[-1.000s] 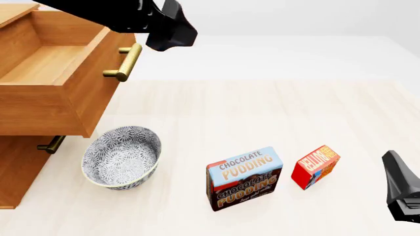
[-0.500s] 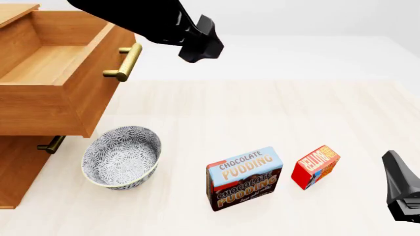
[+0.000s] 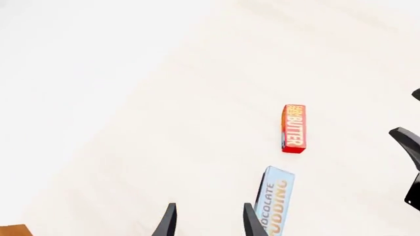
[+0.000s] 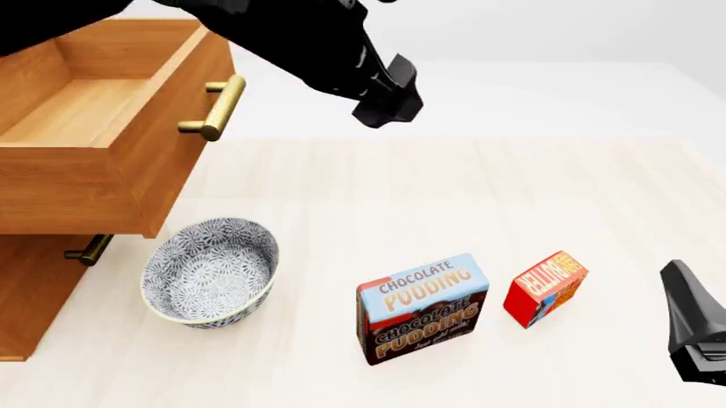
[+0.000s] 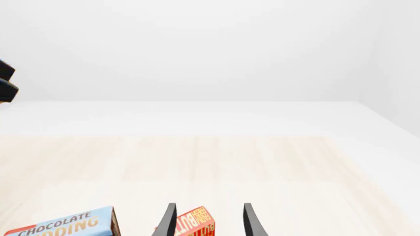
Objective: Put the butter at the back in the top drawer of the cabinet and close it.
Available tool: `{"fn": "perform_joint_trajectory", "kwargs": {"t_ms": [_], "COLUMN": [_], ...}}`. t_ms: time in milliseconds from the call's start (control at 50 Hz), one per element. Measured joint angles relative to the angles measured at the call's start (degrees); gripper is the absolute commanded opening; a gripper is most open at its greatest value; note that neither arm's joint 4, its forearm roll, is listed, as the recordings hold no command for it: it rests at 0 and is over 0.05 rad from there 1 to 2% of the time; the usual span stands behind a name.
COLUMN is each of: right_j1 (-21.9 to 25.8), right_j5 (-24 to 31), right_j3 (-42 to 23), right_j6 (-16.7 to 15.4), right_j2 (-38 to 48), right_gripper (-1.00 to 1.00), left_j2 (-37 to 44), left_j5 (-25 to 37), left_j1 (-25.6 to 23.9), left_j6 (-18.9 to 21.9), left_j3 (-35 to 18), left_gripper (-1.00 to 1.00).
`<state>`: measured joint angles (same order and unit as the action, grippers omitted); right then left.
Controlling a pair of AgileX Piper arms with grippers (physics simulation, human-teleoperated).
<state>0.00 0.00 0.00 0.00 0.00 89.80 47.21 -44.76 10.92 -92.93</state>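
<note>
The butter (image 4: 546, 287) is a small red box standing on the table at the front right; it also shows in the left wrist view (image 3: 294, 128) and the right wrist view (image 5: 195, 223). The top drawer (image 4: 102, 127) of the cabinet (image 4: 34, 289) is pulled out, its light wood interior bare. My left gripper (image 4: 386, 106) hangs high over the table's middle, right of the drawer's brass handle (image 4: 216, 106); its fingers (image 3: 169, 221) are open and hold nothing. My right gripper (image 4: 692, 327) rests low at the right edge, open (image 5: 208, 221), a short way from the butter.
A blue-and-brown pudding box (image 4: 422, 308) stands just left of the butter. A patterned bowl (image 4: 210, 270) sits in front of the cabinet, below the open drawer. A lower drawer handle (image 4: 88, 250) sticks out beside the bowl.
My left arm has swung right and slightly down, away from the drawer handle toward the table's middle. The right arm, the boxes and the drawer have not moved.
</note>
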Motion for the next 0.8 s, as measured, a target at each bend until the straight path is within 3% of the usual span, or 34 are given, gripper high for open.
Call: {"fn": "perform_joint_trajectory", "kwargs": {"t_ms": [800], "right_j1": [0.0], "right_j5": [0.0], "right_j3": [0.0], "right_j6": [0.0], "right_j2": [0.0], "right_gripper": [1.0], "left_j2": [13.2], "left_j5": [2.48], "left_j1": [-5.84], "left_j6": [0.53], "left_j3": [-10.88], "left_gripper": [1.0]}}
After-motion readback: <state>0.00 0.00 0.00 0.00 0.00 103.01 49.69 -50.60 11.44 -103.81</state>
